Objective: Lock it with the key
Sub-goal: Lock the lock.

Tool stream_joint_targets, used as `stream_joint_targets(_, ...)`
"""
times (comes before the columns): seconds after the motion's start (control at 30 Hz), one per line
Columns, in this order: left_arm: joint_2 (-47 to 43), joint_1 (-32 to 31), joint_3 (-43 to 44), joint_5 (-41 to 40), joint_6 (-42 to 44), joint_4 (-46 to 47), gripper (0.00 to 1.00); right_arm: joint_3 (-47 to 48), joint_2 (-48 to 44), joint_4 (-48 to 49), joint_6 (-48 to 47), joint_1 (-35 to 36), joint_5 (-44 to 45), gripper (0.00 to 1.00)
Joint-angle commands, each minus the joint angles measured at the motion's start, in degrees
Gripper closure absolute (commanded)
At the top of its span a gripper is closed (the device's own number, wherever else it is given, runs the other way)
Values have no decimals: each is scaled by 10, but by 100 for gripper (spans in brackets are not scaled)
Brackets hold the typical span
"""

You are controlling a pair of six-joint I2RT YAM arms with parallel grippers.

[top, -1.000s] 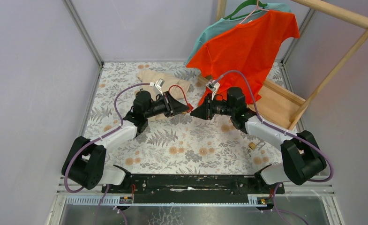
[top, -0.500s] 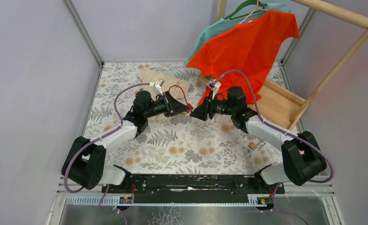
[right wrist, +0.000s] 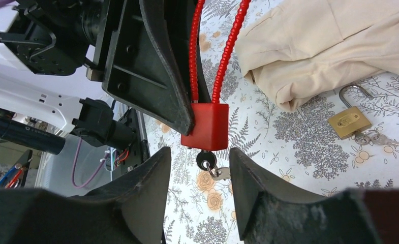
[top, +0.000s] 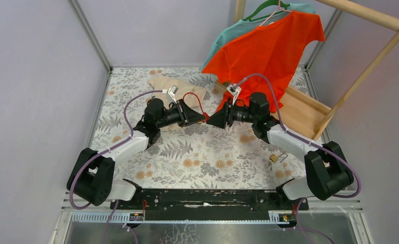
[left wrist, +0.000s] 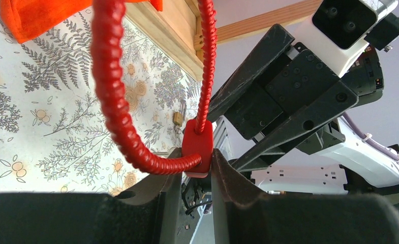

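1. Red cable lock [right wrist: 206, 126] is held in the air between the two arms. The left gripper [left wrist: 196, 158] is clamped on its red body, with its fingers [left wrist: 227, 178] pressed against both sides. The ribbed cable loop [left wrist: 108, 96] arches up from the body.
2. Its black-headed key [right wrist: 206, 160] sits in the underside of the body, with a small ring [right wrist: 218, 173] dangling from it.
3. The right gripper [right wrist: 200, 155] is spread wide on either side of the key. It holds nothing, and neither finger touches the key head.
4. The step in hand looks like lining up to take the key. The next move calls for closing squarely on that small head. A wrist roll about the key's axis would follow, while the left arm keeps the body firm.
5. Farther out, a brass padlock [right wrist: 347, 122] with its own keys lies on the fern-print table [right wrist: 309, 147], near a beige cloth [right wrist: 329, 46].
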Motion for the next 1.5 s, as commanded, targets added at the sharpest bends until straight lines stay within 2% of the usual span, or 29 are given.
stream_joint_targets(0.0, -16, 3, 2, 8, 2, 25, 100, 2, 6, 26, -14, -3, -24, 49)
stream_joint_targets(0.17, -18, 4, 0, 7, 1, 27, 100, 1, 13, 17, -35, -3, -27, 53)
stream_joint_targets(0.67, -13, 5, -3, 5, 1, 27, 100, 3, 22, 28, -17, 5, -30, 67)
stream_joint_targets(1.13, -13, 5, -6, -12, -7, 6, 100, 11, 9, -26, -82, 25, 34, 84)
stream_joint_targets(1.47, -14, 5, -7, -20, -3, 0, 100, 23, 3, -77, -138, 51, 95, 86)
